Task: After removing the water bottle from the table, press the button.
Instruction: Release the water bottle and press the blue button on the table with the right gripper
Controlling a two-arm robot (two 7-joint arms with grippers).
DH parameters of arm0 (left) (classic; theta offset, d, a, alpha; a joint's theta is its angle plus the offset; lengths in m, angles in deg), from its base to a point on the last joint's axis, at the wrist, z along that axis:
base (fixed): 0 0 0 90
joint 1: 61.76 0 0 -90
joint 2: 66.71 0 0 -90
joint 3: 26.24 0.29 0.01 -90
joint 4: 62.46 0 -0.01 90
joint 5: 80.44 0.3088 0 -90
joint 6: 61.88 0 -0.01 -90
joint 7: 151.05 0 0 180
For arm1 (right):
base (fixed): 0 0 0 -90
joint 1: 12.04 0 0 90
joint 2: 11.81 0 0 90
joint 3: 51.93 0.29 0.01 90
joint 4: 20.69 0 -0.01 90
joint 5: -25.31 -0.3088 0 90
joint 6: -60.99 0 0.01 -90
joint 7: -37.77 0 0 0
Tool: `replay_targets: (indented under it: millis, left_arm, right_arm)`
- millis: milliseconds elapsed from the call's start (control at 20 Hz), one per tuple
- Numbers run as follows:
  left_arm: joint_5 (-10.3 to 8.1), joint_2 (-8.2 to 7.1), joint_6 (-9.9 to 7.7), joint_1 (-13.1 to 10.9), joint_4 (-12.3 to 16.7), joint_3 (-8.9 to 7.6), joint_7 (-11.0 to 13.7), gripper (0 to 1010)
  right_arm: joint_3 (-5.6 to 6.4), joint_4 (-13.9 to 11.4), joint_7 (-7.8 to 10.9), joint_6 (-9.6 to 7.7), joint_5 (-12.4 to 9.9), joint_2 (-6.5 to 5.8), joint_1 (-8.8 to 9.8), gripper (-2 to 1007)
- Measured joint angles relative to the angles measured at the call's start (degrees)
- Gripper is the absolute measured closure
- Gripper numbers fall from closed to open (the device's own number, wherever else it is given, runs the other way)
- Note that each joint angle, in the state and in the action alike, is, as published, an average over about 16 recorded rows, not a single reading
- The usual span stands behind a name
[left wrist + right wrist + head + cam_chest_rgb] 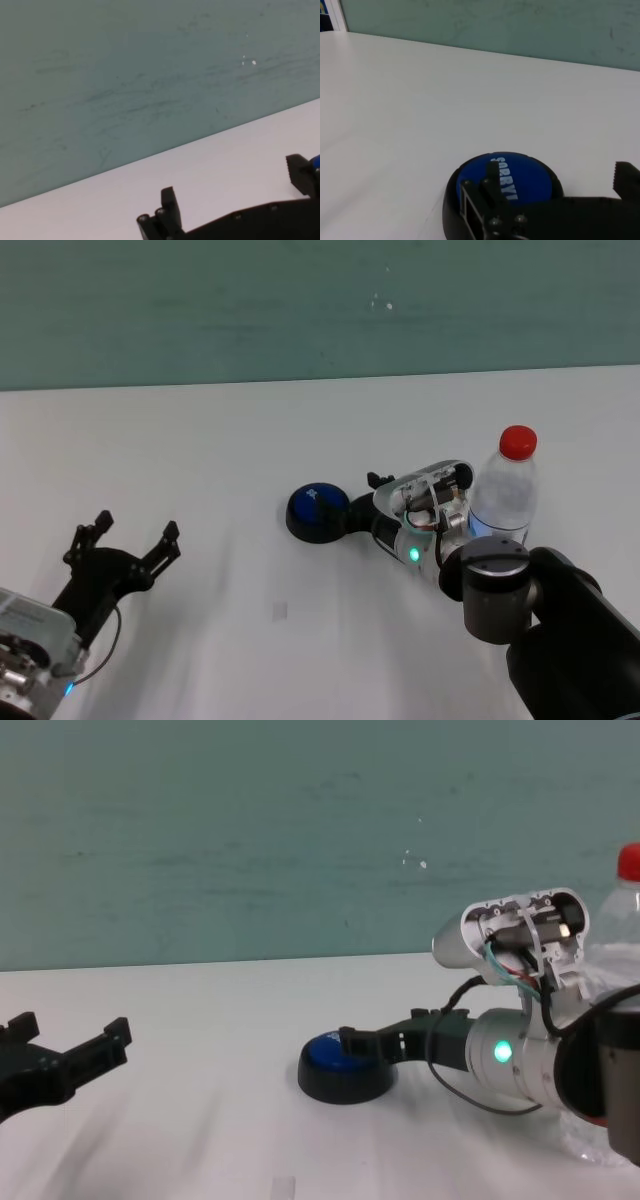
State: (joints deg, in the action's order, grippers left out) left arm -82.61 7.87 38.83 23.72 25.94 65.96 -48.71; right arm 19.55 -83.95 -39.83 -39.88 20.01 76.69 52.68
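Observation:
The blue domed button (pixel 317 511) with white lettering on a black base sits on the white table (pixel 200 440). My right gripper (pixel 362 502) is open, low over the table, with its fingertips right at the button's right side; in the right wrist view the button (pixel 506 184) lies just beyond the spread fingers (pixel 491 175). The water bottle (pixel 505 498), clear with a red cap, stands upright on the table just right of my right wrist. My left gripper (pixel 122 542) is open and empty at the front left.
A teal wall (pixel 300 300) rises behind the table's far edge. A small pale mark (pixel 280 611) lies on the tabletop in front of the button. The bottle also shows at the right edge of the chest view (pixel 618 930).

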Motion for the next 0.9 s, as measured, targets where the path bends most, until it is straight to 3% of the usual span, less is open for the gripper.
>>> replay_targets:
  millis: [400,900]
  left_arm:
    - [0.0,0.0,0.0,0.0,0.0,0.0,0.0,7]
    - [0.0,0.0,0.0,0.0,0.0,0.0,0.0,7]
  right_arm:
    - [0.1,-1.0,0.21,0.58,-0.2,-0.18,0.19,5]
    - [0.12,-4.7,0.27,1.53,-0.6,-0.7,1.52,5]
